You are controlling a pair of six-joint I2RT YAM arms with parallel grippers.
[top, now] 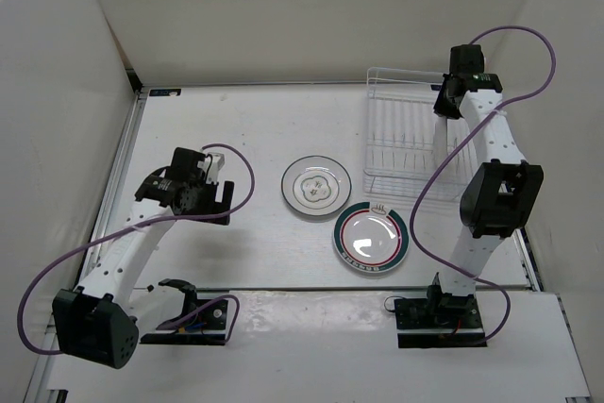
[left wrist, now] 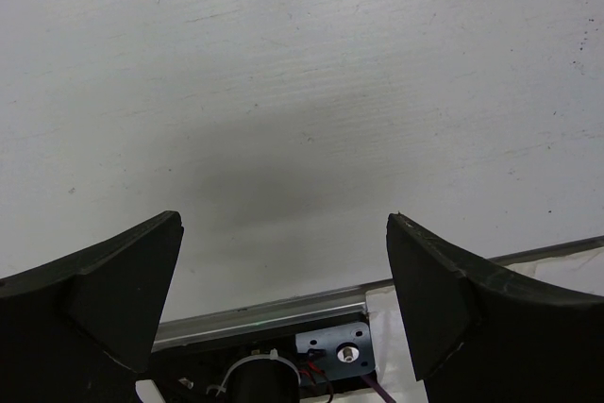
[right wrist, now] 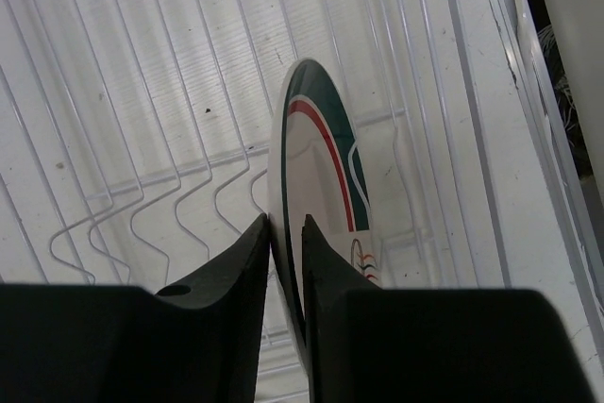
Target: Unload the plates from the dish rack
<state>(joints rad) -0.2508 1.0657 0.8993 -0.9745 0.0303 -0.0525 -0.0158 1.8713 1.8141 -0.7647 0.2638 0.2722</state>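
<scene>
A green-rimmed plate with a red ring stands on edge between the wire dividers of the white dish rack. My right gripper is shut on its upper rim, one finger on each face. From above, that plate shows edge-on in the dish rack. Two plates lie flat on the table: a plain one with a flower centre and another green-rimmed one. My left gripper hangs open over bare table, left of the plates, with nothing between its fingers.
White walls close in the table at the back and both sides. The rack sits at the back right, close to the right wall. A metal strip marks the table's near edge, with the arm bases behind it.
</scene>
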